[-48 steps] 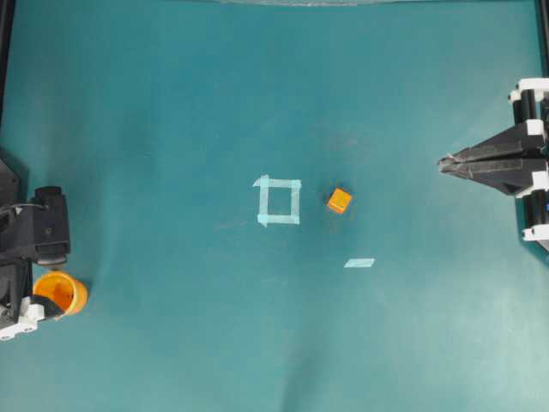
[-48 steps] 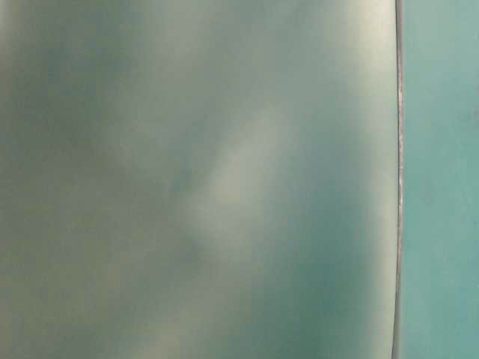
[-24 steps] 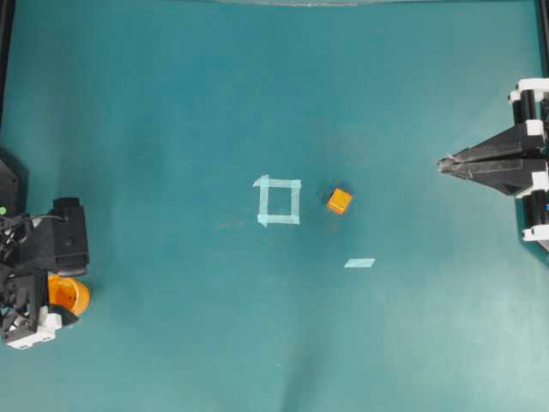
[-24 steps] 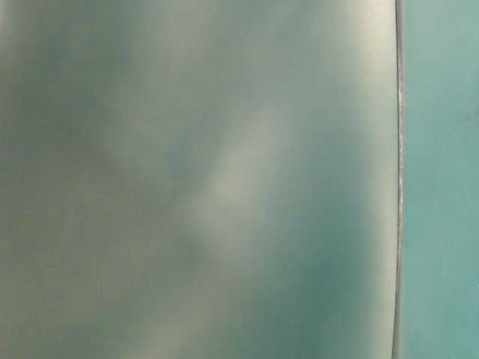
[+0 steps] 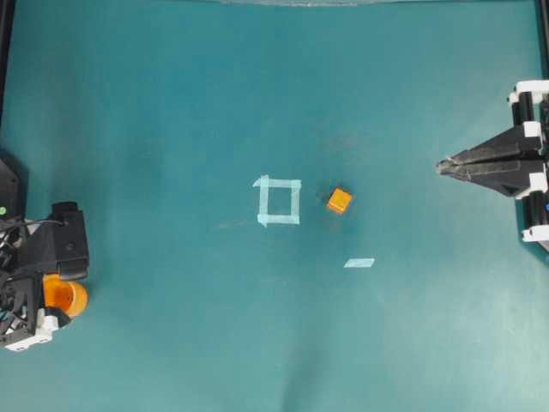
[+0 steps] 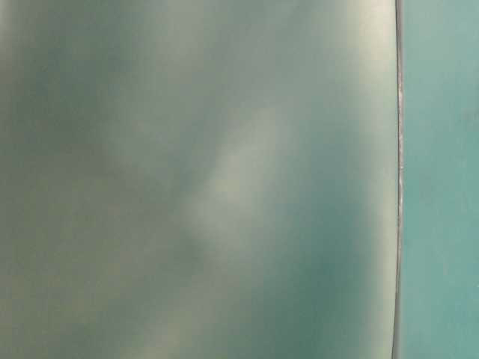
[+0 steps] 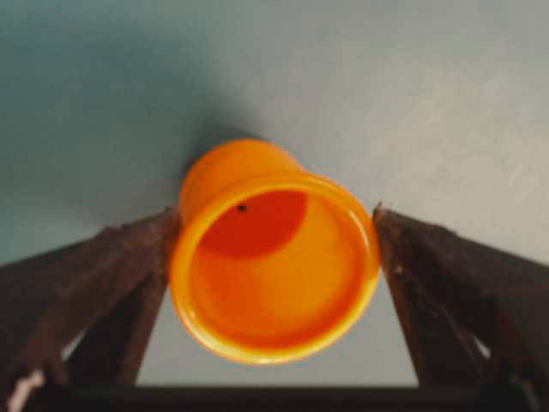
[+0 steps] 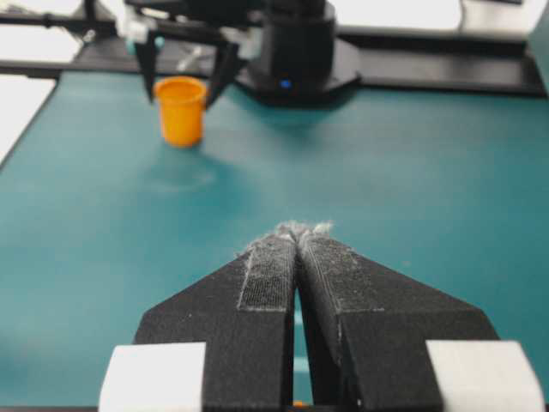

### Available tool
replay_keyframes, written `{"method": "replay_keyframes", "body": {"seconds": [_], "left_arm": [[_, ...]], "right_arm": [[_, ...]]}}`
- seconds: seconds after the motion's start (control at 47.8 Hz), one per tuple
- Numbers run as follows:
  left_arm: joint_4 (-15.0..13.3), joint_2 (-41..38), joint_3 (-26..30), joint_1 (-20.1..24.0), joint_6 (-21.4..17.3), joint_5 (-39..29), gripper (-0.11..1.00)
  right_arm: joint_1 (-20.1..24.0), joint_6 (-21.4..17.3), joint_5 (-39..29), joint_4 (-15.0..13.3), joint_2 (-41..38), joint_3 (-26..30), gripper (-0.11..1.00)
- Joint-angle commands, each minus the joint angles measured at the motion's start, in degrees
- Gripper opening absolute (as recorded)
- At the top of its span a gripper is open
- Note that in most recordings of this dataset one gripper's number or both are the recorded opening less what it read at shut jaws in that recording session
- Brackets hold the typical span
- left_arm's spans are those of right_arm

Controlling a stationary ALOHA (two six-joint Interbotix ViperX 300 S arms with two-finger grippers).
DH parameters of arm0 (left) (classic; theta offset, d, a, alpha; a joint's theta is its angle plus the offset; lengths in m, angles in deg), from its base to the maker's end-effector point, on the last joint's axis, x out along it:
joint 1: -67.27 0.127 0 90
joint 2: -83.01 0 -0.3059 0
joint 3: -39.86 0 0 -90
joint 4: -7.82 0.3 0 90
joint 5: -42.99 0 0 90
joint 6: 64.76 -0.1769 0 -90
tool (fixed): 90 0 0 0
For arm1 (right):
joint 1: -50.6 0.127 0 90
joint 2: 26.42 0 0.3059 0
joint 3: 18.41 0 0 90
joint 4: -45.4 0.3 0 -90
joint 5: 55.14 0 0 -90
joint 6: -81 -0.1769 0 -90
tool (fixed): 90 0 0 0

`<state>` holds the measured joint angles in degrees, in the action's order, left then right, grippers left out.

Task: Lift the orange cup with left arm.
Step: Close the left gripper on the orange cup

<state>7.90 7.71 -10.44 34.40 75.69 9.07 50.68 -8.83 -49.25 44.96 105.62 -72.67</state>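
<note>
The orange cup [image 5: 70, 296] is held upright near the table's left edge, half covered by the left arm [image 5: 58, 245] from overhead. In the left wrist view the cup [image 7: 273, 275] fills the space between the two dark fingers, and my left gripper [image 7: 274, 213] is closed on its sides. The left finger [image 7: 129, 257] sits right against the cup's side and the right finger [image 7: 429, 266] lies against the other side. The cup [image 8: 180, 110] is held just above the mat. My right gripper [image 5: 442, 163] hangs shut at the right edge, its pads [image 8: 274, 270] pressed together with nothing held.
A small orange cube [image 5: 339, 201] lies just right of a tape square [image 5: 279, 201] at the table's middle. A short tape strip [image 5: 359, 263] lies below them. The table-level view is only a blur.
The left arm has slid over the cup, covering more of it from overhead. The cup has moved slightly with the left gripper and the right arm has not moved.
</note>
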Motion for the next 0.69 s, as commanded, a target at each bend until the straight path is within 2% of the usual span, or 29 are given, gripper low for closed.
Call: {"method": "replay_keyframes", "body": {"seconds": [0.0, 0.67], "left_arm": [[0.0, 0.2, 0.9, -0.9, 0.6, -0.7, 0.88], [0.1, -4.4, 1.2, -2.2, 0.9, -0.4, 0.88]], "right_arm": [[0.2, -0.1, 0.2, 0.0, -0.2, 1.2, 0.00], [0.2, -0.1, 0.2, 0.0, -0.2, 1.2, 0.00]]}}
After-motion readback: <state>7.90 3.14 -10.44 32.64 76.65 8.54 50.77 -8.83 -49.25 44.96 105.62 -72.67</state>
